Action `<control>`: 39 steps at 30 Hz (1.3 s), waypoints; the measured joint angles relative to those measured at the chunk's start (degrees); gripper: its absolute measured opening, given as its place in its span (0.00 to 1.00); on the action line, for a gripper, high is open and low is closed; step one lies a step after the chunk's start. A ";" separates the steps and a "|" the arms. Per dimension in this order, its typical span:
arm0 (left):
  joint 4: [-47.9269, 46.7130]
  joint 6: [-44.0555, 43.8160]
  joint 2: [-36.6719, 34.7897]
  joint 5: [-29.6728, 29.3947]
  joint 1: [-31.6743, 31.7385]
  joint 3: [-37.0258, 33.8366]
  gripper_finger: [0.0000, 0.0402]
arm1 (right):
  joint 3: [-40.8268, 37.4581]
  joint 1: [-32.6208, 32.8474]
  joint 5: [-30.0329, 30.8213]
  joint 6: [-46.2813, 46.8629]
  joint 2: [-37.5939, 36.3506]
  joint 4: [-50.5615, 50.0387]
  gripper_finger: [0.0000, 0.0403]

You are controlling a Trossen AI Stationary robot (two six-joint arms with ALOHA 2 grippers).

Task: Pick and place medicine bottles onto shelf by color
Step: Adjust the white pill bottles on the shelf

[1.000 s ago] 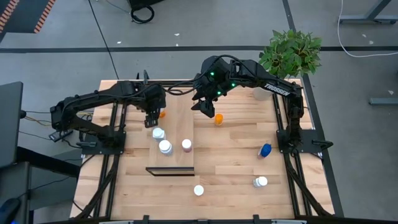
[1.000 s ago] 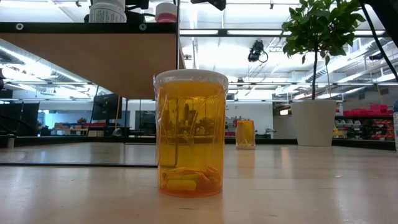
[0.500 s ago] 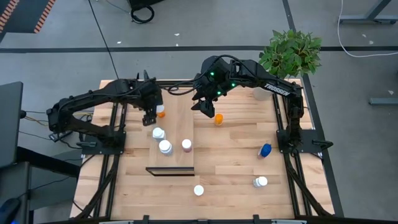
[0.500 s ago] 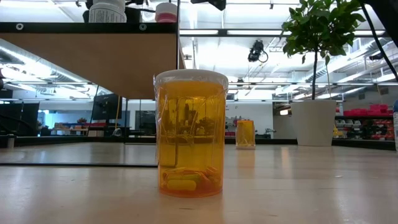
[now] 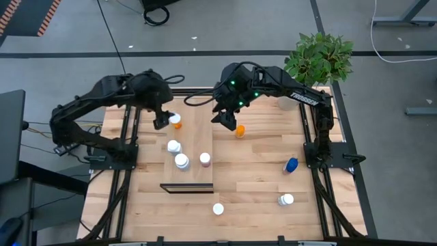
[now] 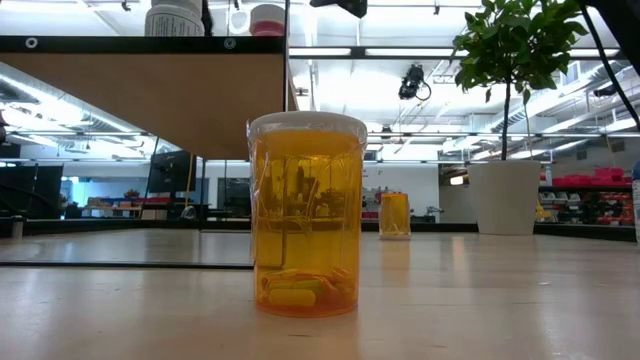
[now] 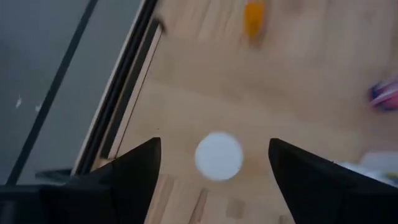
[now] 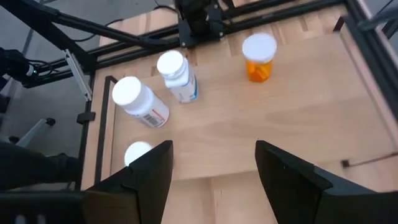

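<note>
**Left jaws open over just-placed orange bottle; risen clear of it**

Shelf [image 5: 193, 147] stands left of the counter's middle. Left gripper [image 5: 162, 121] hangs at its far end, jaws wide and empty; orange bottle [image 5: 177, 121] stands below them, between the fingers in the wrist view. A sideways swing would pass over it. Right gripper [image 5: 227, 121], jaws apart and empty, hovers beside second orange bottle [image 5: 240, 130] off the shelf's right edge.
</note>
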 joint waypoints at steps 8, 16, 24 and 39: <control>3.15 -3.07 0.15 3.80 -8.68 3.07 0.74 | 0.00 0.43 0.01 10.96 0.00 -8.74 0.58; 2.70 -3.28 1.86 3.84 -16.29 3.02 0.74 | 0.00 5.97 5.31 26.88 0.00 -13.60 0.58; 3.20 -3.31 3.88 3.80 -20.63 -0.34 0.74 | 0.00 17.37 18.84 45.68 0.00 -19.38 0.58; -1.40 -5.28 3.39 1.79 -22.68 -1.05 0.74 | 0.00 35.14 34.72 57.10 0.00 -20.45 0.58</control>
